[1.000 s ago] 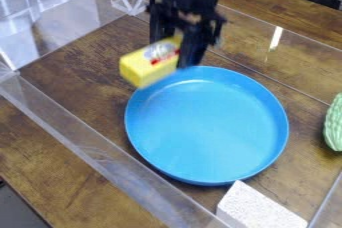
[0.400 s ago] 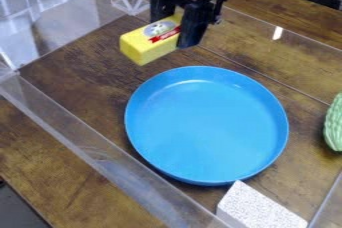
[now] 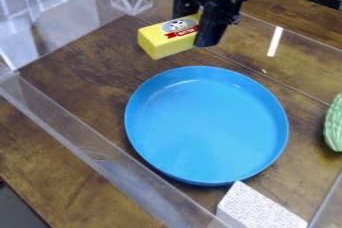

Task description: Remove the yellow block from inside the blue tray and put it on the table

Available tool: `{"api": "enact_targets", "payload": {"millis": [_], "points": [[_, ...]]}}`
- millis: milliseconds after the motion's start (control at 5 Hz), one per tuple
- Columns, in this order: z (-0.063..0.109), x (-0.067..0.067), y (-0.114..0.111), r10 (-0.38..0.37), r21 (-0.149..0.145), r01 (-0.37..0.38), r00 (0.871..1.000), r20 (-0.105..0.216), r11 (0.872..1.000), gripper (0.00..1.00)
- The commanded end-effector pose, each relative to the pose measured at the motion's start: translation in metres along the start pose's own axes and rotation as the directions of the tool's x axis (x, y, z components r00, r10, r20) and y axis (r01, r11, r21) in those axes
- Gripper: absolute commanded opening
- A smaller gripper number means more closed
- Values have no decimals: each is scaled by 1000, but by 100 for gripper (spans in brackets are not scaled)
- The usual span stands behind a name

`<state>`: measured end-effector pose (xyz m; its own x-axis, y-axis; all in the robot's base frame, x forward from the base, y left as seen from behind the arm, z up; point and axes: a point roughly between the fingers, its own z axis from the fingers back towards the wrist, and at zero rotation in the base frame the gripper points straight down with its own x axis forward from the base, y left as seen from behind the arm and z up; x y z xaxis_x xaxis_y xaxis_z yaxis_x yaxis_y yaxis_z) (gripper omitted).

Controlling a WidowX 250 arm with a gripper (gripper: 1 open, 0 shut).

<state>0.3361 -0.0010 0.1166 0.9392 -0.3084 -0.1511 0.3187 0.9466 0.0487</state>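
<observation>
Block clear of the tray, carried at one end

The yellow block [image 3: 166, 40] hangs tilted above the table [image 3: 80, 82], just beyond the far rim of the blue tray [image 3: 207, 122], which is empty. The tool [image 3: 210, 38] is clamped shut on the block's right end, so most of the bar sticks out to the left unsupported. Judging by that off-centre hold, it could pivot or slip free, and a release from height might tumble it back onto the rim.

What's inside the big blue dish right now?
Nothing can be seen inside the blue tray; its whole floor shows bare blue. The yellow block is outside it, beyond the far rim, with the gripper at its right end. Nothing covers any part of the tray.
</observation>
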Motion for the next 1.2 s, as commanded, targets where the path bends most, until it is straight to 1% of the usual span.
{"api": "enact_targets", "payload": {"millis": [0,400,600,1000], "points": [[15,3,6,-26,26,24,998,51,999,0],[-1,5,10,-100,41,98,994,36,994,0],[-10,4,8,-125,45,123,992,29,991,0],[-33,9,-4,-68,40,67,998,13,997,0]]}}
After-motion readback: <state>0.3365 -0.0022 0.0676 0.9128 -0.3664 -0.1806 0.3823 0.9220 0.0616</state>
